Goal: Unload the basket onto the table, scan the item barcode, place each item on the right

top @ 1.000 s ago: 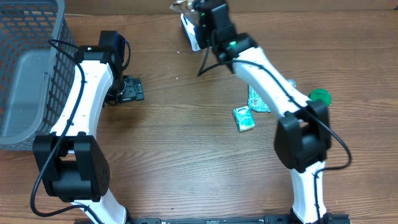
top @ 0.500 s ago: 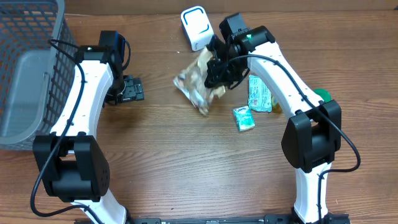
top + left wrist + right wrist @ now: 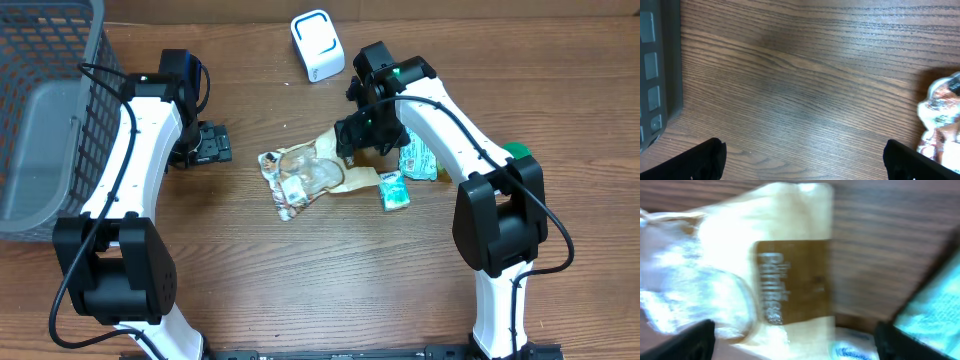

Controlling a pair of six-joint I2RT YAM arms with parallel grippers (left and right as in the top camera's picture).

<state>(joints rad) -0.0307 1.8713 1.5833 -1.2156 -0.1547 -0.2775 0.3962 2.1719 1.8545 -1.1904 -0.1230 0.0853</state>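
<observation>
Pouch (image 3: pixel 305 178), crinkled and part clear with a brown label, lies flat on the table (image 3: pixel 250 290), well apart from the white scanner (image 3: pixel 317 45) and on the robot's side of it; nothing holds it. The right gripper (image 3: pixel 365 135) hangs between the scanner and the pouch, just over the pouch's right-hand end; its wrist view shows the fingers spread wide at the frame's lower corners with the pouch lying loose beneath, so its jaws are open and empty. The left gripper (image 3: pixel 212 145), well to the left of the scanner, also stands open over bare wood; only an edge of the pouch shows at the side of its view. Two teal packets (image 3: pixel 392 190) lie farther from the scanner than the pouch, to its right. No barcode can be made out on the pouch, blurred as it is; whether a scan has registered cannot be told. As things lie, the pouch is not presented to the scanner; scanning it would call for a fresh grasp and a lift toward the scanner.
</observation>
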